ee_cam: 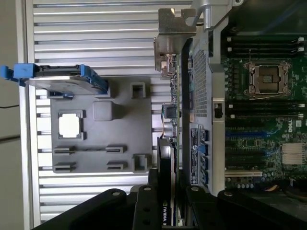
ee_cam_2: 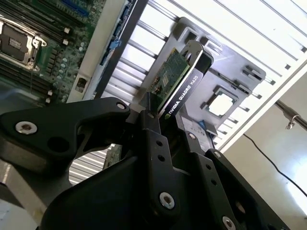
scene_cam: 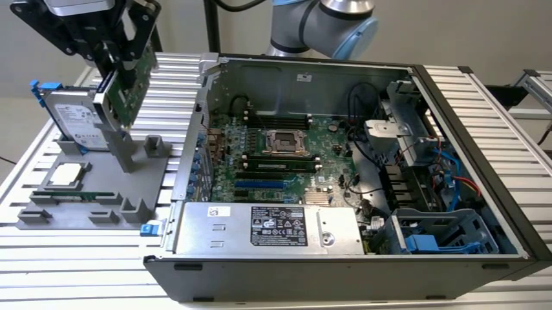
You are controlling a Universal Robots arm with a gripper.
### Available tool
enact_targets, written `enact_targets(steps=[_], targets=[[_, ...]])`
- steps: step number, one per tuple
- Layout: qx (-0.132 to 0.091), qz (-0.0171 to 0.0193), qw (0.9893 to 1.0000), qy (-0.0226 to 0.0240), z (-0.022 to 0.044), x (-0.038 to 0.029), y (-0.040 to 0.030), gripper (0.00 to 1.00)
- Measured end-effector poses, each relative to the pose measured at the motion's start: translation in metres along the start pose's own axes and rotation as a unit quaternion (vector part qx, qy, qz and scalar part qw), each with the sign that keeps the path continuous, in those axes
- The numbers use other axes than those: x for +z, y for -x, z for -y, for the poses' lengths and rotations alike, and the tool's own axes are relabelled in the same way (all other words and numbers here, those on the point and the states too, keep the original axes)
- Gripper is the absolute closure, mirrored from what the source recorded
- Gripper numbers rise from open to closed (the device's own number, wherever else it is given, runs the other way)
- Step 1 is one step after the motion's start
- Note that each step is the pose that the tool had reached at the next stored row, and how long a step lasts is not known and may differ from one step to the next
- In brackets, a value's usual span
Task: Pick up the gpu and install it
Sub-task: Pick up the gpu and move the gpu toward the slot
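Green flat gpu [scene_cam: 131,82] clamped in black gripper [scene_cam: 121,53], near matte grey tray [scene_cam: 90,188]

One gpu [scene_cam: 129,89], one hard drive [scene_cam: 76,121], one processor chip [scene_cam: 67,174], one memory stick [scene_cam: 74,195], one gray holder tray [scene_cam: 129,187], one open computer case [scene_cam: 479,139], one power supply [scene_cam: 267,227].
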State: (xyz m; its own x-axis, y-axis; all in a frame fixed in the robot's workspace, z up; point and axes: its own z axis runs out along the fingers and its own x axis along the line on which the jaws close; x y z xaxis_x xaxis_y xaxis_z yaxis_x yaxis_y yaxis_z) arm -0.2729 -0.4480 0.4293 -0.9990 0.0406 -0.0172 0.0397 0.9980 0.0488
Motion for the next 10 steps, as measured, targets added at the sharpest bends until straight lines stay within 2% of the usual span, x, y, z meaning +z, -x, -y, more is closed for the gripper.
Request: enact_targets(steps=[10], targets=[[0.000, 0.0000, 1.0000, 0.0000, 0.0004, 0.0001, 0.0079, 1.00]])
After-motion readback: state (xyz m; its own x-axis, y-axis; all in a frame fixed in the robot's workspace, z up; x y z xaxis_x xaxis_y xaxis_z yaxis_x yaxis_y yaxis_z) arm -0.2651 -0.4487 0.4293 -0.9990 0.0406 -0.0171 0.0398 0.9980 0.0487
